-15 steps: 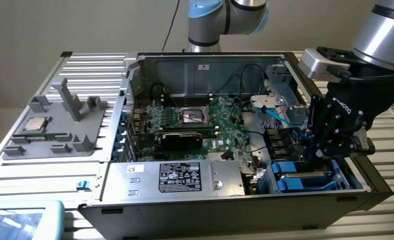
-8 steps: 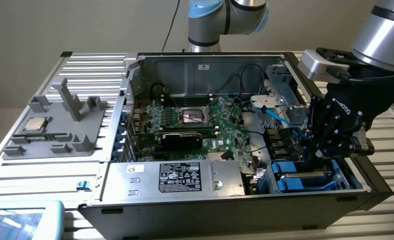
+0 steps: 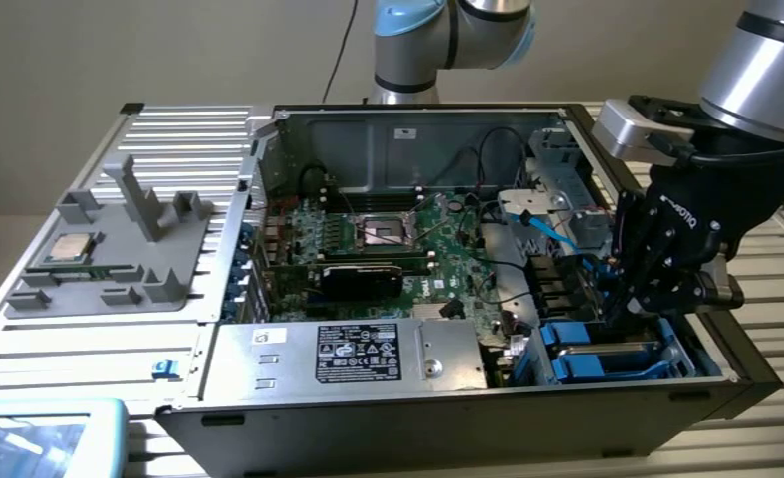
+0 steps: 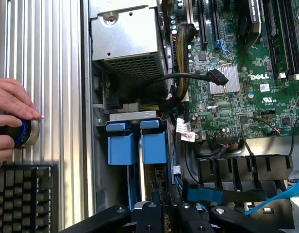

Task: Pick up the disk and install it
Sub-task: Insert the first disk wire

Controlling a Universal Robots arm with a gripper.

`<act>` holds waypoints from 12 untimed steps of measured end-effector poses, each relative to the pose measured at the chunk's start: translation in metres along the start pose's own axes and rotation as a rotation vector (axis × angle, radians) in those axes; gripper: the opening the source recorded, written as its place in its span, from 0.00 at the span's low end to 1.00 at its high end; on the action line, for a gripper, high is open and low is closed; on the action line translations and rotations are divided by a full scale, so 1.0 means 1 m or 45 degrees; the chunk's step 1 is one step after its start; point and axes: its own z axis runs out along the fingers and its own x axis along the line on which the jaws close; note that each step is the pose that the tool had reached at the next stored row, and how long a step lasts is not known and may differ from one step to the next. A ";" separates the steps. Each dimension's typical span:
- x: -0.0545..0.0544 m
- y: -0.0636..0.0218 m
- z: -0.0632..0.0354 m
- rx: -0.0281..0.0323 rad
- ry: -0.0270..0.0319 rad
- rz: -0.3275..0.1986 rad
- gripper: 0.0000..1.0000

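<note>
arm: silver-grey cylindrical arm tube [image 3: 774,60] | joint: light-blue round joint cap [image 3: 409,20] | wrist: grey metal wrist bracket [image 3: 627,127] | hand: black hand [image 3: 629,317] with jointed bars, white lettering, round pivot pins [image 4: 121,210] | cable: thin black cable [image 3: 344,50]

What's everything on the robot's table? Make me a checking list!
Surface: ribbed silver metal table, holding an open black computer case.
Job's things: blue-framed silver-grey disk down in the case's drive bay.
Clutter: grey plastic tray with a square silver chip.
Grippers: black gripper low at the bay, by the disk.
Cables: bright blue flat cable and thin black wires inside the case.
Surroundings: a person's hand on a round black knob; black keyboard.
</note>
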 end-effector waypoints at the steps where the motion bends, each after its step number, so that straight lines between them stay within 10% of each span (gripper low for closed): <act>1: 0.000 0.0000 0.0002 0.0002 -0.0001 0.000 0.16; 12: 0.000 0.0001 0.0017 0.0019 -0.0011 0.000 0.16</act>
